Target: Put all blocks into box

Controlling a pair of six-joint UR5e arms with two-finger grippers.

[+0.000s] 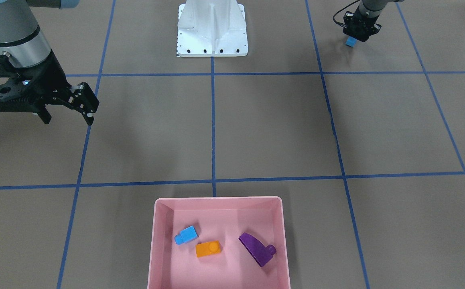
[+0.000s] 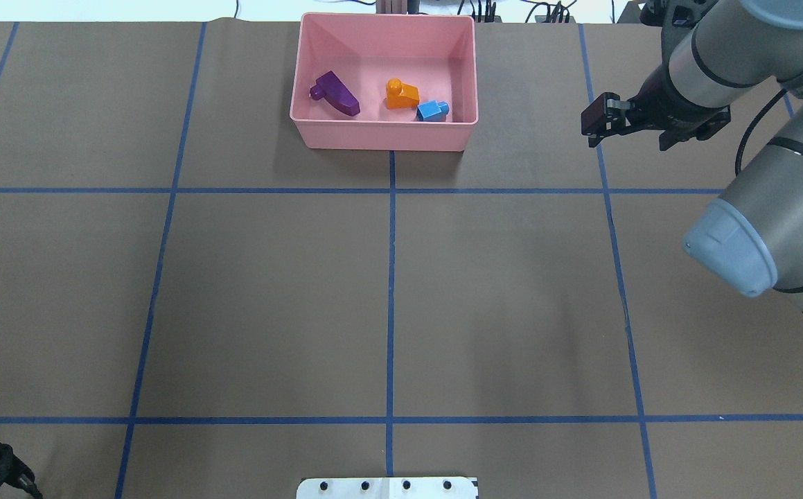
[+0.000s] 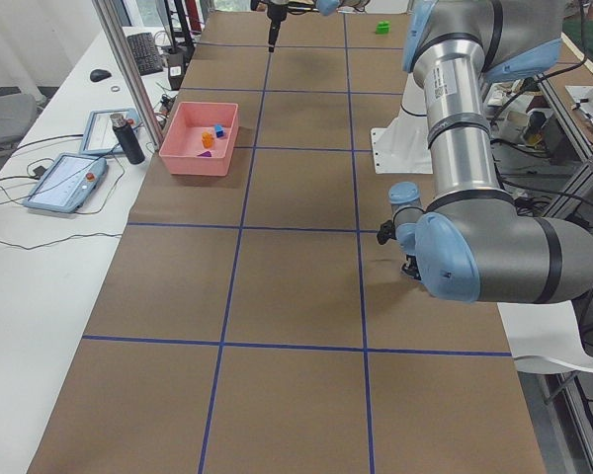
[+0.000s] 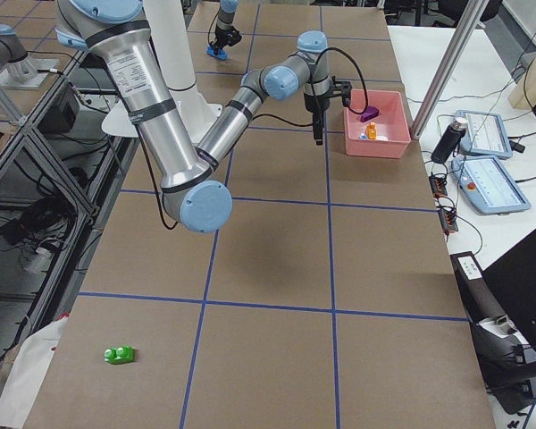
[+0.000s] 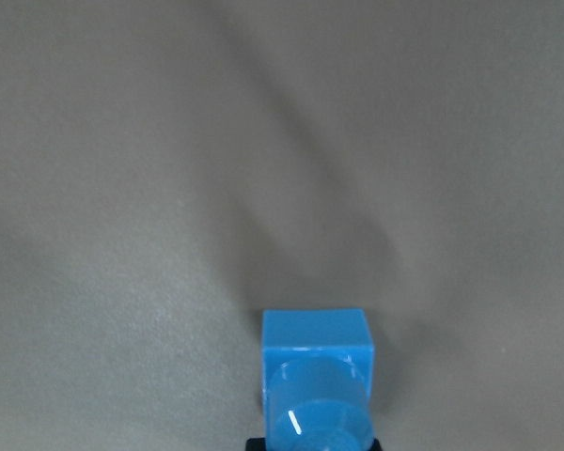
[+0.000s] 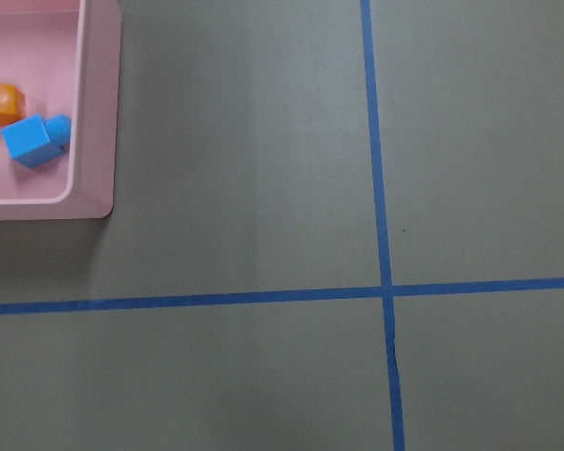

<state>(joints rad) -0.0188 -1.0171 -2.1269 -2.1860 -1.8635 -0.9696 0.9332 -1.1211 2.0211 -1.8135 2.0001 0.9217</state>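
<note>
Brown tbl [image 2: 269, 305] w/ blue grid [image 2: 390, 291], pink box [image 2: 382, 135]

A: What is the left arm [image 3: 494, 252] doing?
B: It is bent low. The left gripper [image 1: 353, 39] points down, pinched shut on a blue block [image 1: 350, 42].
A: And the right arm [image 1: 11, 32]?
B: It reaches far out. The right gripper [image 1: 68, 119] points down, its fingers [image 1: 86, 102] wide apart.

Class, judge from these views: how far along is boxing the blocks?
Done: the purple block, orange block and small light-blue block lie in the box. In hand: the left gripper holds the second light-blue block. Left: the green block sits on the table; the right gripper is open, empty.
</note>
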